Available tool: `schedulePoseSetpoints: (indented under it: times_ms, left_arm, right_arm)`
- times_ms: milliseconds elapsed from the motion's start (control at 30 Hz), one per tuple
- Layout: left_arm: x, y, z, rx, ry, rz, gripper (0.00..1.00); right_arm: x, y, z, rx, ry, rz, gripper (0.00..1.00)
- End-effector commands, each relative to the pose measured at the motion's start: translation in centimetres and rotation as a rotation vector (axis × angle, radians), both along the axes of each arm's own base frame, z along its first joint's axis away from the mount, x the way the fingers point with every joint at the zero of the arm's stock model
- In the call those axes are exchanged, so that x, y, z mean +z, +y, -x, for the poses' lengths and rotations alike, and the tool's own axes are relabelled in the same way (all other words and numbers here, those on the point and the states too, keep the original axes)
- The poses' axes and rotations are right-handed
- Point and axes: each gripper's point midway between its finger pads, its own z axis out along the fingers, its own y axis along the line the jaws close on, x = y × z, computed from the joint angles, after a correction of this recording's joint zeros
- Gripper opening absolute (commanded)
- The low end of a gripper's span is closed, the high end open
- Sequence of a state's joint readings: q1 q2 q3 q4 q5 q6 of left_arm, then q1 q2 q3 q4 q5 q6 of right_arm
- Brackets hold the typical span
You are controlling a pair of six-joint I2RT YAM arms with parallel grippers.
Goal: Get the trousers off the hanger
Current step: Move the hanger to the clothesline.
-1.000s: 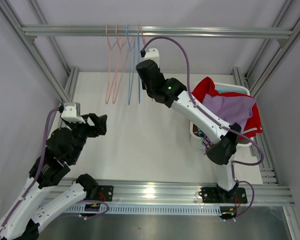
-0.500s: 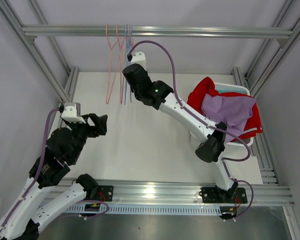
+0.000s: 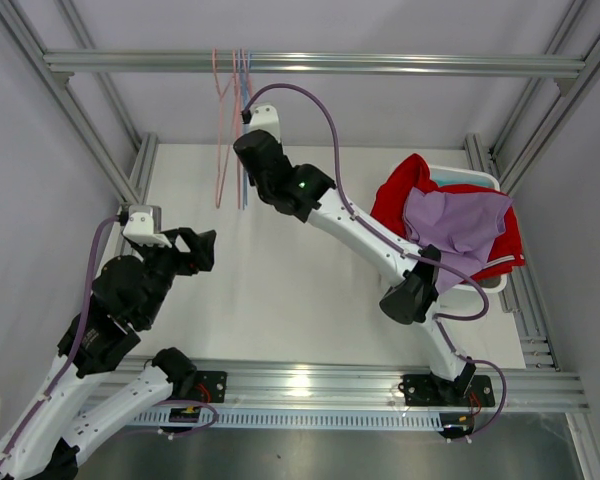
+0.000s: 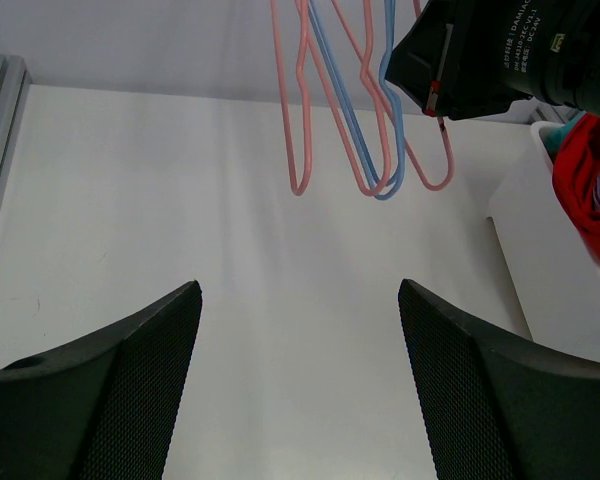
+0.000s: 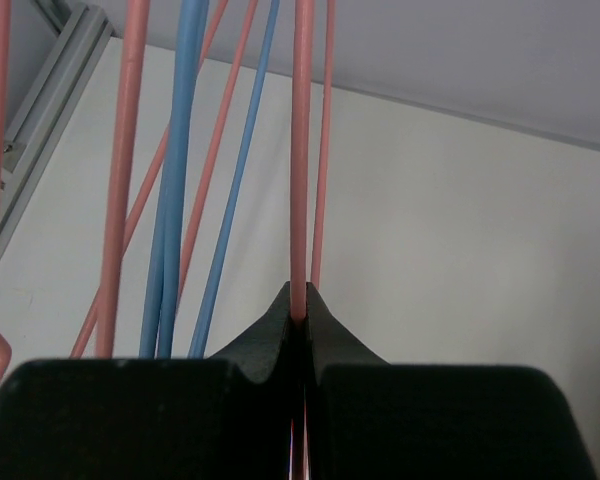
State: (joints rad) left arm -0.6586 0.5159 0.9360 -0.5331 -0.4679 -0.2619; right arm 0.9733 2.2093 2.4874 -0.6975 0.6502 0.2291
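Right arm has swung left along the overhead rail [image 3: 380,63] since a second ago, and the hangers have slid left with it into a tight bunch. Right claw [image 5: 301,305] is clenched on one pink hanger [image 5: 301,180], the wire pinched between the closed fingertips. Blue hangers [image 5: 185,150] and more pink ones hang just to its left. Left claw [image 4: 300,290] is unchanged: jaws spread wide, holding nothing, hovering over the left side of the tabletop [image 3: 280,290] and facing the hangers from a distance. The trousers are well apart from both claws, heaped in the white bin [image 3: 485,283] at the tabletop's right edge. The red trousers [image 3: 400,185] spill over the bin's rim, and the lavender trousers [image 3: 455,220] are spread on top of them. Only an edge of the teal trousers [image 3: 450,180] shows at the far side. The right arm's forearm stretches from beside the bin to the hangers.
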Motion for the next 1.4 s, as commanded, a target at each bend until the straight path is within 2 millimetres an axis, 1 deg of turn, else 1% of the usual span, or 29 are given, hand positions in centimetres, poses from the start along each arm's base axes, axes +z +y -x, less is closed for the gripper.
schedulePoseSetpoints:
  times_ms: [0, 133, 233, 333, 400, 433, 467, 500, 533, 600, 633, 667, 733, 767, 800, 833, 867, 933, 967, 1033, 1267, 1367]
  left_arm:
    - [0.7, -0.3, 0.0, -0.011, -0.024, 0.024, 0.84]
    - [0.7, -0.2, 0.0, -0.01, -0.025, 0.025, 0.84]
    - [0.7, -0.3, 0.0, -0.012, -0.025, 0.023, 0.84]
    - [0.6, -0.2, 0.0, -0.01, -0.025, 0.021, 0.84]
    - [0.7, -0.3, 0.0, -0.01, -0.025, 0.019, 0.84]
    - [0.8, -0.2, 0.0, -0.01, -0.028, 0.023, 0.84]
    - [0.6, -0.3, 0.0, -0.012, -0.024, 0.021, 0.84]
    - [0.8, -0.2, 0.0, -0.012, -0.028, 0.022, 0.84]
    - [0.7, -0.3, -0.1, -0.012, -0.025, 0.019, 0.85]
    - [0.7, -0.4, 0.0, -0.018, -0.026, 0.021, 0.85]
    - [0.7, -0.4, 0.0, -0.018, -0.027, 0.022, 0.85]
    - [0.5, -0.4, -0.1, -0.018, -0.025, 0.018, 0.85]
    - [0.5, -0.4, -0.2, -0.012, -0.02, 0.013, 0.85]
    - [0.4, -0.5, -0.3, -0.011, -0.016, 0.007, 0.85]
    - [0.5, -0.4, -0.3, -0.006, -0.017, 0.005, 0.85]
    - [0.3, -0.3, -0.4, 0.0, -0.015, 0.001, 0.85]
    - [0.5, -0.2, -0.4, 0.004, -0.019, 0.002, 0.85]
    - [0.3, 0.0, -0.4, 0.013, -0.019, -0.001, 0.85]
    - [0.3, 0.0, -0.5, 0.013, -0.019, -0.001, 0.85]
    - [0.3, -0.1, -0.5, 0.01, -0.016, -0.004, 0.85]
    - [0.2, 0.0, -0.5, 0.013, -0.016, -0.01, 0.85]
    - [0.2, 0.0, -0.5, 0.014, -0.018, -0.012, 0.85]
  right_arm:
    - [1.3, 2.0, 0.9, 0.056, -0.025, -0.041, 0.0]
    - [1.1, 3.0, 1.3, 0.09, -0.029, -0.045, 0.0]
    - [1.3, 4.0, 2.1, 0.129, -0.041, -0.039, 0.0]
    - [1.3, 4.1, 2.3, 0.128, -0.038, -0.038, 0.0]
    - [1.1, 3.7, 2.3, 0.114, -0.034, -0.03, 0.0]
    - [1.4, 3.3, 2.5, 0.107, -0.033, -0.028, 0.12]
    - [1.4, 2.9, 2.5, 0.101, -0.03, -0.024, 0.22]
    - [0.8, 2.7, 2.7, 0.093, -0.023, -0.005, 0.33]
    - [1.9, 2.2, 3.1, 0.089, -0.036, -0.016, 0.5]
    - [2.2, 1.7, 3.4, 0.074, -0.045, -0.015, 0.58]
    - [1.9, 1.4, 3.6, 0.062, -0.042, -0.001, 0.61]
    - [2.7, 0.9, 3.9, 0.059, -0.049, -0.01, 0.62]
    - [2.5, 0.3, 4.1, 0.047, -0.04, -0.006, 0.63]
    - [2.7, 0.1, 4.2, 0.041, -0.041, -0.01, 0.63]
    - [3.2, -0.2, 4.5, 0.041, -0.043, -0.022, 0.63]
    - [3.3, -0.4, 4.6, 0.038, -0.043, -0.023, 0.64]
    - [3.0, -0.4, 4.9, 0.042, -0.037, -0.014, 0.64]
    - [3.4, -0.8, 5.3, 0.041, -0.038, -0.017, 0.64]
    - [3.1, -0.9, 5.4, 0.035, -0.035, -0.009, 0.64]
    - [3.2, -1.0, 6.0, 0.041, -0.034, -0.009, 0.64]
    - [1.9, -1.2, 7.5, 0.039, -0.014, 0.021, 0.65]
    - [1.4, -1.7, 8.0, 0.024, -0.004, 0.025, 0.66]
